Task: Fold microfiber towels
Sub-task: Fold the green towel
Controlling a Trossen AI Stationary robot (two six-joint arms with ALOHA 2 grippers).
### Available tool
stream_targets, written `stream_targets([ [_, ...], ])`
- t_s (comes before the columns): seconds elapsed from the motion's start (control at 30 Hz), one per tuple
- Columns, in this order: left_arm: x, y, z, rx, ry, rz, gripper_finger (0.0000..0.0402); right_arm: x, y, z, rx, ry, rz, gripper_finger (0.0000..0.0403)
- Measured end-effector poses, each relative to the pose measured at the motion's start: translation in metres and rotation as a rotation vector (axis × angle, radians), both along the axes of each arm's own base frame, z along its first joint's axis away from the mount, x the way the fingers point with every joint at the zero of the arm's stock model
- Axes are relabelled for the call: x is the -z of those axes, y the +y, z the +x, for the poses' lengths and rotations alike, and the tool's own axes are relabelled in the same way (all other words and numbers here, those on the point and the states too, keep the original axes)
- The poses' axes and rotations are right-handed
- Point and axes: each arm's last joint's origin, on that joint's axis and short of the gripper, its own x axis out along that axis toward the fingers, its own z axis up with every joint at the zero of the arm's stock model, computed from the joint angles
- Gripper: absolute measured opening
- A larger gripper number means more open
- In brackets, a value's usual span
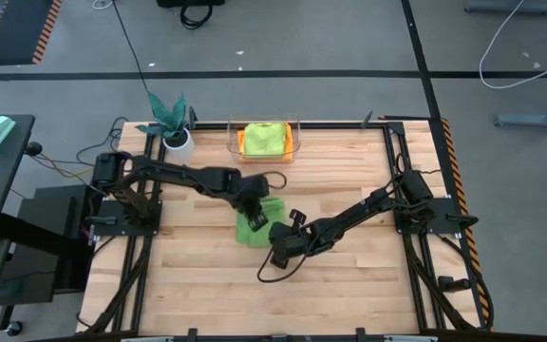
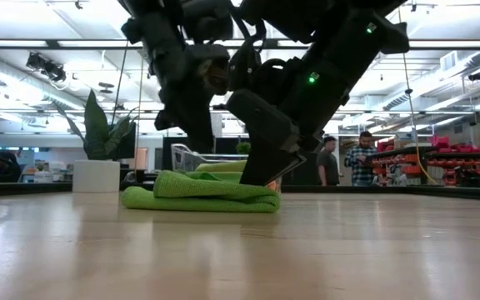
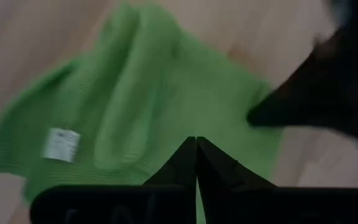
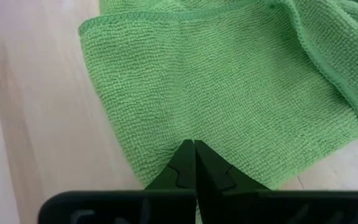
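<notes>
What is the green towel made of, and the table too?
The green towel looks like soft plush cloth, probably microfiber: the right wrist view shows tiny fuzzy loops and a stitched edge, and a small white tag is sewn on. The table looks like pale wood, probably glued strips, since long grain lines run across it, with a smooth, slightly shiny finish.

A teal-leaved plant (image 1: 169, 114) in a white pot (image 1: 179, 142) stands beside a clear bin (image 1: 233, 144)

One green towel (image 1: 254, 226) lay under the grippers, one clear bin (image 1: 293, 141) beside the plant held two towels (image 1: 263, 140), two arms.
</notes>
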Motion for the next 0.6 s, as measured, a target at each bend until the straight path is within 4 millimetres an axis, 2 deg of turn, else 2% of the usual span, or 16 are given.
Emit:
stream_targets([
  [0.1,0.013,-0.001,0.000,-0.010,0.069,0.039,0.0010,0.000,-0.001,0.000,0.004,-0.003,0.002,0.0000],
  [0.37,0.028,0.004,0.005,-0.035,0.104,0.041,0.0024,0.000,0.000,0.001,0.009,-0.009,0.007,0.0000],
  [0.6,0.044,0.026,0.007,-0.084,0.144,0.049,0.0018,0.000,0.001,0.000,0.011,-0.013,0.012,0.0000],
])
